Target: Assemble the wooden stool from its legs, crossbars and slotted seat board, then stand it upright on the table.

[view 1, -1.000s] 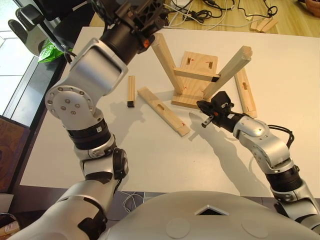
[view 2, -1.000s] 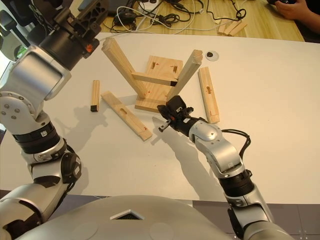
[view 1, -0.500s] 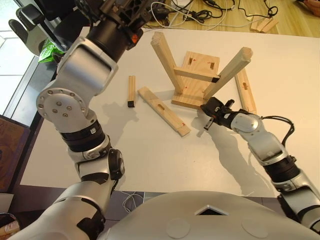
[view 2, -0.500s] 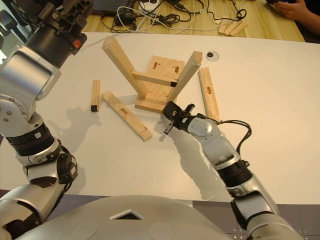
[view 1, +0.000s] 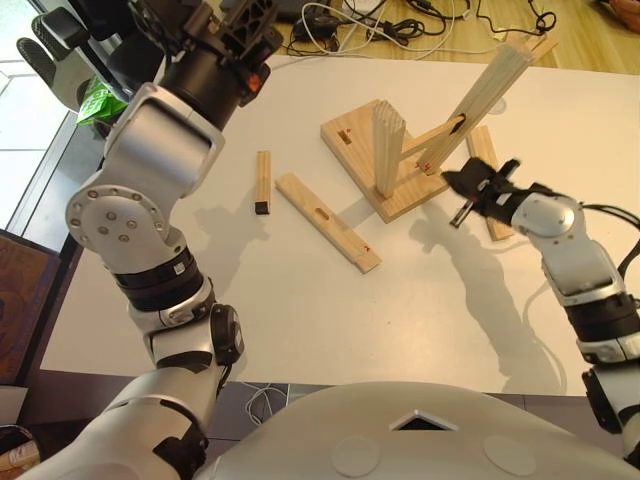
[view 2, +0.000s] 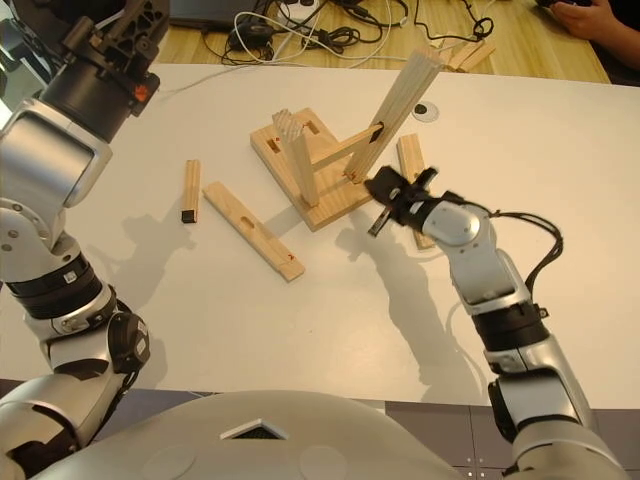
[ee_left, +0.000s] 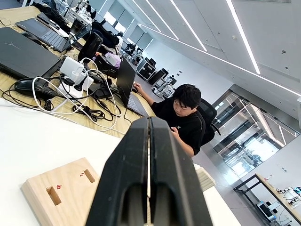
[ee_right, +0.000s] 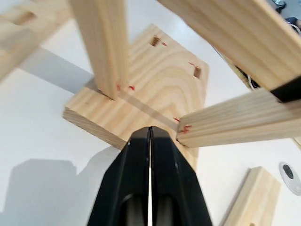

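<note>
The stool [view 1: 390,150] had swung round, and the right gripper [view 1: 461,212] had shifted beside its 4 o'clock corner, fingers pressed together, empty. Bare table [view 1: 300,320] lay nearest. A loose leg [view 1: 327,220] ran 10-to-4. Mid-table the seat board [view 1: 348,148] lay flat, the taller leg [view 1: 487,98] leaning toward 1. At 10, the left gripper [ee_left: 148,121] was pressed together too.

The white worktop [view 1: 300,310] meets, along its far edge, a wooden desk [view 2: 560,50] strewn with black and white cables [view 2: 330,25] and dark laptops [ee_left: 23,54]. Off the worktop's left edge lies a dark floor [view 1: 15,130]. Beyond the desk stretches an open office with further rows of desks, a white ceiling crossed by long light strips [ee_left: 244,42], and glass partitions [ee_left: 244,146] at the far end.
</note>
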### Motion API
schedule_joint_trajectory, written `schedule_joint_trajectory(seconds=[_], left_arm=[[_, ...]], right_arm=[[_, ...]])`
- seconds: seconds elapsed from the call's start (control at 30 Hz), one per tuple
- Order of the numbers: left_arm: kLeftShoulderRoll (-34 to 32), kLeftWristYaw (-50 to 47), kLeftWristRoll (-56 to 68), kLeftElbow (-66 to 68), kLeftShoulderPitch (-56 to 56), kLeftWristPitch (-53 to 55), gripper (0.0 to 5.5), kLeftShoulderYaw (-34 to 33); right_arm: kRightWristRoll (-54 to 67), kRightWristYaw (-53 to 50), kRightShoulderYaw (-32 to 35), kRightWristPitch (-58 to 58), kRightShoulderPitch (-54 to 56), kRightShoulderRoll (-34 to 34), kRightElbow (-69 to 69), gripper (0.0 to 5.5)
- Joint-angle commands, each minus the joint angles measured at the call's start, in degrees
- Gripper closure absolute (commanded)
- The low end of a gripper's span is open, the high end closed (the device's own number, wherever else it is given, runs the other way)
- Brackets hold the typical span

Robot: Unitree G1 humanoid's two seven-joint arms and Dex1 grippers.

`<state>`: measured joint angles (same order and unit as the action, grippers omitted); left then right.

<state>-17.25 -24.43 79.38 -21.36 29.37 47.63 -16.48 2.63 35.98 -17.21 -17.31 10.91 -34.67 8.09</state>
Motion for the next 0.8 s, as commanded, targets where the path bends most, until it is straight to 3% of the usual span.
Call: schedule_joint_trajectory(seconds=[0.03, 0.43, 0.63, 0.8], left_arm=[[0.4, -0.5, -1.0, 0.1, -0.9, -0.5, 5.45, 1.3], [0.2, 0.1, -1.6, 1.5, 0.2, -0.5, 5.45, 3.4], [0.4, 0.2, -2.3, 1.3, 0.0, -0.5, 5.45, 4.0], [0.2, 0.2, -2.3, 1.1, 0.2, -0.8, 5.45, 3.4]], right_arm=[[4.8, 1.7, 1.4, -3.7, -1.5, 3.4, 4.5, 5.50], [-2.6, -4.8, -5.9, -2.4, 3.5, 16.5, -8.0, 5.50], [0.0, -3.7, -1.3, -4.5, 2.8, 16.4, -7.4, 5.50], [2.7, 2.0, 1.9, -9.2, 3.7, 11.3, -7.3, 5.50]])
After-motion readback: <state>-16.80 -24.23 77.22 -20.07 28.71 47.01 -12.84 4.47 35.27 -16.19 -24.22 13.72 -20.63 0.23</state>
